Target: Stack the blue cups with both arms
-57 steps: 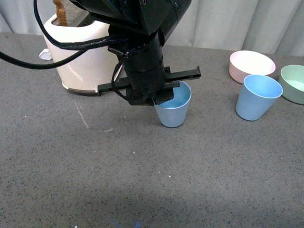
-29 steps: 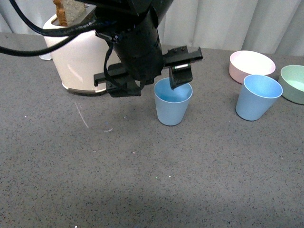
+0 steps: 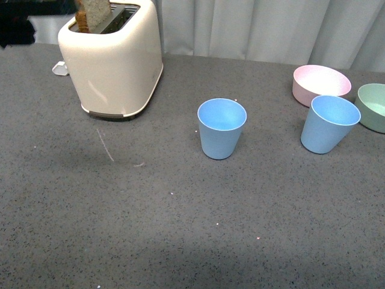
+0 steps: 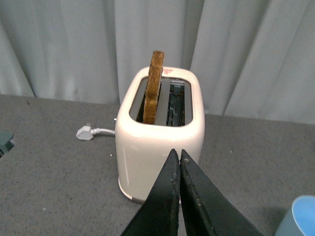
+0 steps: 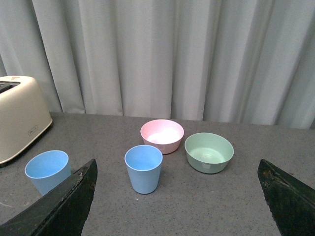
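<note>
Two light blue cups stand upright and apart on the grey table: one in the middle [image 3: 222, 127], one to the right [image 3: 328, 123]. The right wrist view shows both, the middle cup [image 5: 47, 171] and the right cup [image 5: 143, 168]. My right gripper [image 5: 177, 169] is open, its fingers wide apart with nothing between them, well back from the cups. My left gripper [image 4: 176, 156] is shut and empty, pointing at the toaster; an edge of the middle cup [image 4: 301, 219] shows beside it. Only part of the left gripper appears in the front view, at the top left corner.
A cream toaster [image 3: 112, 59] with a slice of toast [image 3: 92, 14] stands at the back left, its plug [image 3: 58, 68] beside it. A pink bowl [image 3: 320, 83] and a green bowl [image 3: 374, 106] sit at the back right, close to the right cup.
The left arm, which hung over the middle cup, has pulled away up and to the left, to the top left corner of the front view. Both cups stand where they were.
</note>
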Motion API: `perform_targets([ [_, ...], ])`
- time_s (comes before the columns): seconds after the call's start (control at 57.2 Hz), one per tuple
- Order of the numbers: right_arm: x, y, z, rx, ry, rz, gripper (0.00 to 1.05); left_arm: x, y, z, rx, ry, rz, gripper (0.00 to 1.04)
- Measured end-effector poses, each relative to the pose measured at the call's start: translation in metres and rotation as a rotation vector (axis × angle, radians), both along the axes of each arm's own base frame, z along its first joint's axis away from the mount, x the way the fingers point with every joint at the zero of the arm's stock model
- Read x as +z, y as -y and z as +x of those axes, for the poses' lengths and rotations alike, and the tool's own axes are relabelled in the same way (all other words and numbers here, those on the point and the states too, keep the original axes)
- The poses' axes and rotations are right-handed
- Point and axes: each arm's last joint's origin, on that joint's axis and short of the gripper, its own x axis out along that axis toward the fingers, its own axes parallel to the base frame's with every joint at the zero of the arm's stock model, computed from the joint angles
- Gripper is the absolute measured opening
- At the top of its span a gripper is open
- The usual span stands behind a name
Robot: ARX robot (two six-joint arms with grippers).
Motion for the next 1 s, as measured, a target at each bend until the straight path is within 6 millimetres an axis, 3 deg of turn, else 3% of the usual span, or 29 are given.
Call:
perform_targets([
  [0.437, 0.0, 0.0, 0.0, -0.001, 0.0, 0.0, 0.95, 0.001, -0.041, -0.066, 0.002, 0.002, 0.008, 0.04],
  [0.997, 0.0, 0.0, 0.0, -0.002, 0.0, 0.0, 0.95, 0.004, -0.063, -0.112, 0.006, 0.005, 0.008, 0.04],
])
